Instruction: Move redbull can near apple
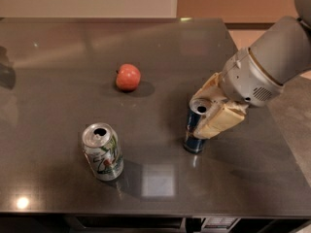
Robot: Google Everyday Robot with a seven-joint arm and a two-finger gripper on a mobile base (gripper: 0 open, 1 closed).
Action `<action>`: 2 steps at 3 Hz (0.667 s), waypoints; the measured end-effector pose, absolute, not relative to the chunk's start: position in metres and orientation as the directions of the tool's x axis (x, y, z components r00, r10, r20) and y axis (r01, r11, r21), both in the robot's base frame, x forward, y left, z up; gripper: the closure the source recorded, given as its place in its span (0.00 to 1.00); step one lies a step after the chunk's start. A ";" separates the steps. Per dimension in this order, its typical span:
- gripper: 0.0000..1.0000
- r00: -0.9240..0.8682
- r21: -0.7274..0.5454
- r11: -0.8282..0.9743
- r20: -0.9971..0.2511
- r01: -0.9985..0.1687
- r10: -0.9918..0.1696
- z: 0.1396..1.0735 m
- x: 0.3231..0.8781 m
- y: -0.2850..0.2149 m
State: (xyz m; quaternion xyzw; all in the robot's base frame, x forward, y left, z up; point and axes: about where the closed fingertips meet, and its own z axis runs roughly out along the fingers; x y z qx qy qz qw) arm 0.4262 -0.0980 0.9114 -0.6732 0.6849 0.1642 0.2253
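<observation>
The redbull can (193, 131), slim and blue-and-silver with an open silver top, stands upright right of the table's centre. My gripper (203, 113) comes in from the right and straddles the can's upper part. One cream finger (206, 89) is behind the can, the other (221, 123) is at its front right. The jaws are closing around the can. The red-orange apple (128, 77) lies further back and to the left, well apart from the can.
A wider silver can with green-red print (102, 152) stands upright at the front left. The dark table (63, 47) ends in a front edge below and a right edge (286, 144) under my arm.
</observation>
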 end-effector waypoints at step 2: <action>0.87 0.026 -0.094 0.033 -0.559 -0.995 -0.829 0.940 0.444 -0.086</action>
